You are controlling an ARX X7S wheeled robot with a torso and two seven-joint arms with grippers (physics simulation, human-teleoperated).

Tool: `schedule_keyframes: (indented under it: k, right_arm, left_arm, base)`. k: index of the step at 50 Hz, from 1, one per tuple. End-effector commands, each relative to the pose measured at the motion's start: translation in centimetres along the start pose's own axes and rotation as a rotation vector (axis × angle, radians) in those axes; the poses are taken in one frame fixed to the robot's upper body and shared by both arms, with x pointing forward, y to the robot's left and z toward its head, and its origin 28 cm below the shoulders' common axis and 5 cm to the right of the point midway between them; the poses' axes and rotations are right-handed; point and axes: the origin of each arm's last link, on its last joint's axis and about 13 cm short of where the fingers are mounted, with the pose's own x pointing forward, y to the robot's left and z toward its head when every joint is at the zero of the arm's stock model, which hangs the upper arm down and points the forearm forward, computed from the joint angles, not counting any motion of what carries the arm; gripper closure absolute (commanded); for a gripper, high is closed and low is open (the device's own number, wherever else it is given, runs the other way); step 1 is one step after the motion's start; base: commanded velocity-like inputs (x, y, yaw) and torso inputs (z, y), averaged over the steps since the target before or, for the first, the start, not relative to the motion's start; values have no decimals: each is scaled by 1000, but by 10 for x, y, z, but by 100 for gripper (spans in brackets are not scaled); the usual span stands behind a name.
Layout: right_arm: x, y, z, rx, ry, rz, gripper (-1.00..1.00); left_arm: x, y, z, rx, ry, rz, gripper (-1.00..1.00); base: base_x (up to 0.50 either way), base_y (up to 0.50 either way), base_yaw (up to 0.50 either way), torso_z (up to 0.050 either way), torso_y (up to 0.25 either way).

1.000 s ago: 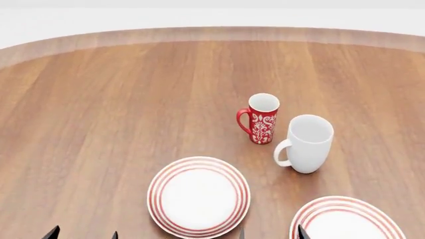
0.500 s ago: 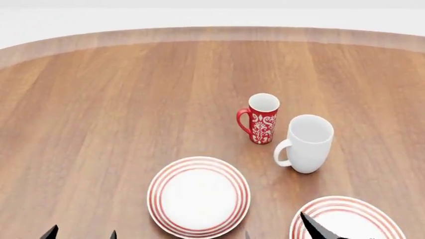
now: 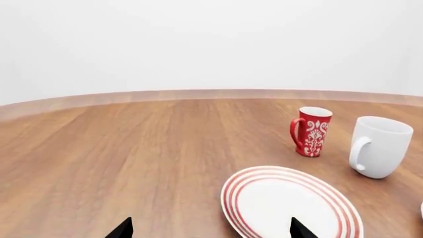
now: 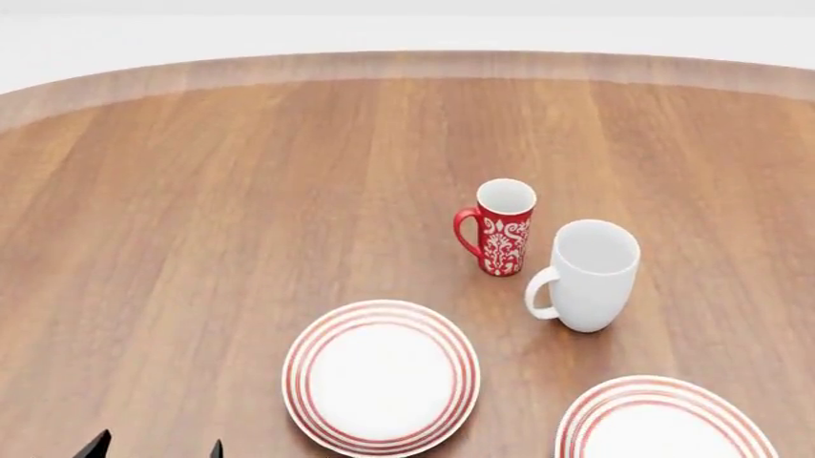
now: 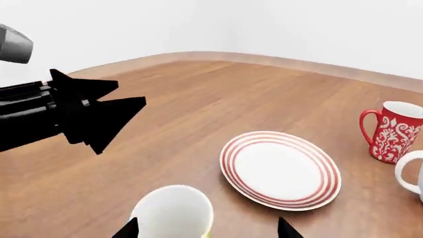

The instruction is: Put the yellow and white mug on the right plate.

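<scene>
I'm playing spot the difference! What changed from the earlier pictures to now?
The right gripper, whose black finger rose over the red-ringed white right plate half a second ago, has dropped out of the head view. Nothing was grabbed. The matching left plate, slim red patterned mug, tall white mug and left gripper stayed put.

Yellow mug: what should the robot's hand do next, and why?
Probably shift the right hand a little so the yellow and white mug sits centred between its open fingers, then close. The mug stands nearer one fingertip, not yet gripped, and the right plate is bare.
</scene>
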Motion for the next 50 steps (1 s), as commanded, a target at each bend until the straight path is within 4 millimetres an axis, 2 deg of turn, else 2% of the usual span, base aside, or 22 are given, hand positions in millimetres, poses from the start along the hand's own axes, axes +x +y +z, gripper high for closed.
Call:
schedule_keyframes:
  k: [1,19,50]
  right_arm:
    - [-8,9,-9,-11,75,140,-100]
    - [-5,6,-26,-3,132,130,-100]
    - [15,4,-48,-12,195,82,-100]
  left_arm:
    - [0,0,-1,2,2,-2,-100]
    - [-1,0,0,2,-4,-1,-100]
    - [0,1,0,-3,-3,1,-100]
  base:
    - [0,0,0,0,0]
    - [0,0,0,0,0]
    - [0,0,0,0,0]
